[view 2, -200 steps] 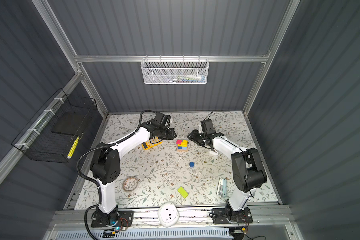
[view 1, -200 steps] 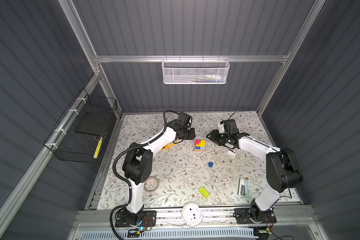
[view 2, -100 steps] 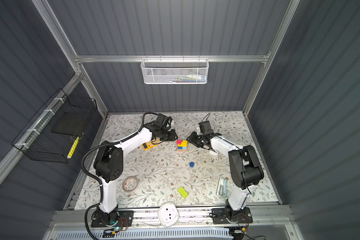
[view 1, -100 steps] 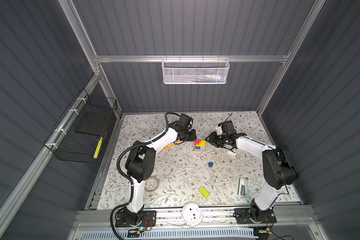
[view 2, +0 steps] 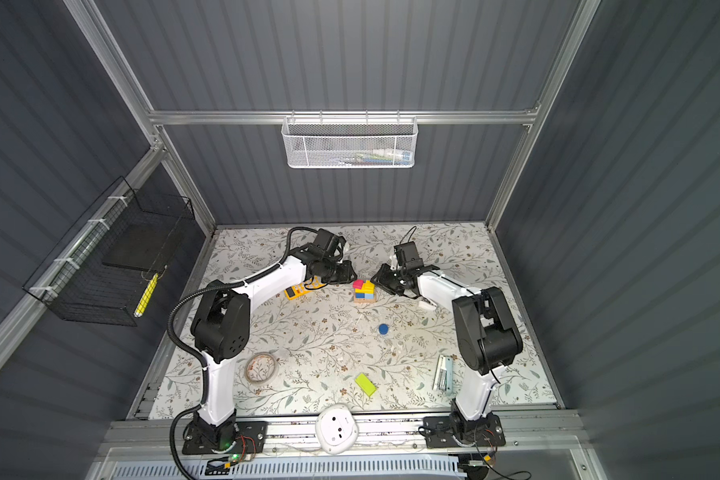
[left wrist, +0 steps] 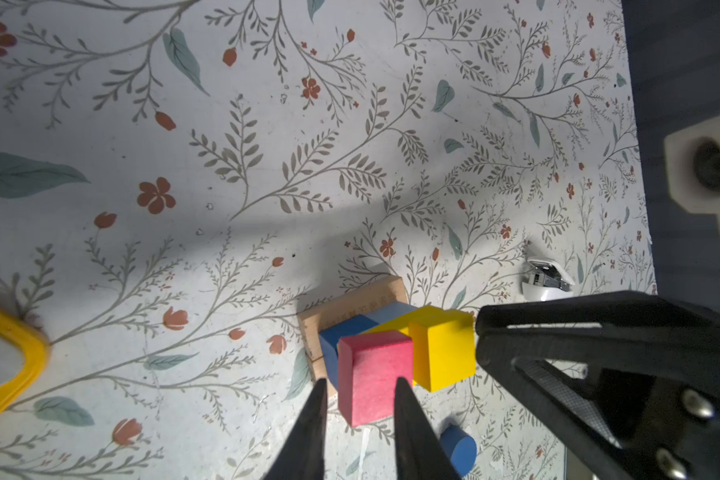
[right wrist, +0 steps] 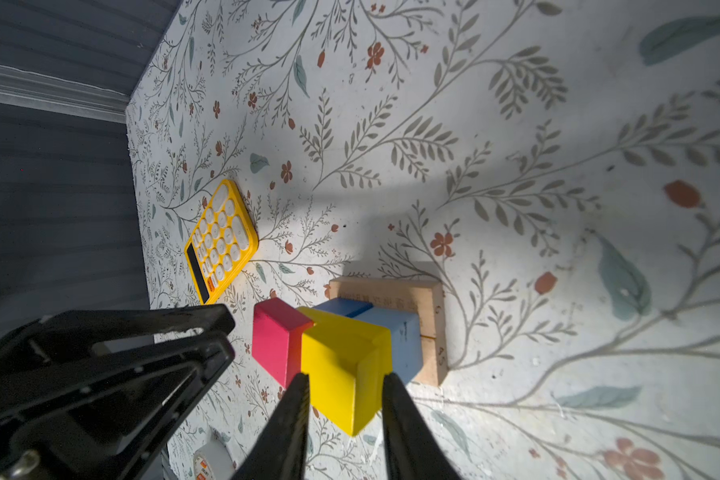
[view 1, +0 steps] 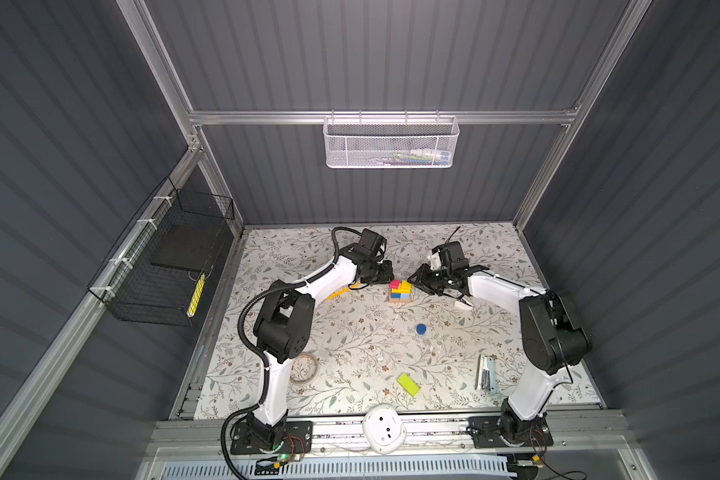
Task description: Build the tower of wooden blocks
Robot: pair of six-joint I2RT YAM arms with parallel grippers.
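Tower (view 1: 400, 291) on far-centre counter (view 1: 350, 340); left gripper (left wrist: 359, 379) slightly parted, empty, just short of pink cube (left wrist: 371, 357); right gripper (right wrist: 344, 376) against yellow cube (right wrist: 337, 357), pinch unclear; likely squaring top layer: push slow, level, both sides equal.

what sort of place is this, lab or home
Most likely a robot lab work cell, not a home: a left arm and right arm bolted to a base rail, dark panel walls on an aluminium frame.
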